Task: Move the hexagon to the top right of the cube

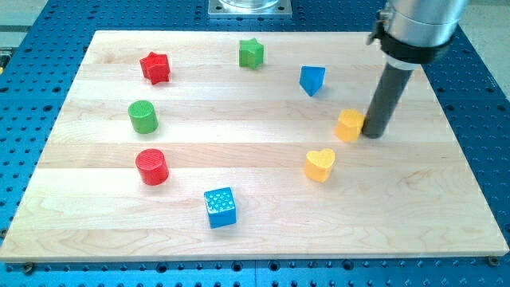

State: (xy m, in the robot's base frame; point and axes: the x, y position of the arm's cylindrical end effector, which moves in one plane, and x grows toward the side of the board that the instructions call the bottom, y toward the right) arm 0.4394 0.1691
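Note:
A yellow hexagon block (pixel 349 125) lies on the wooden board at the view's right of centre. My tip (pixel 373 132) stands right against its right side, touching or nearly touching it. A blue cube (pixel 220 207) sits near the view's bottom, left of centre, far to the lower left of the hexagon. The dark rod rises from the tip to the arm's body at the view's top right.
A yellow heart (pixel 319 165) lies just below and left of the hexagon. A blue triangular block (pixel 311 80), a green star (pixel 251 53), a red star (pixel 155 68), a green cylinder (pixel 143 118) and a red cylinder (pixel 151 167) are spread over the board (pixel 446 199).

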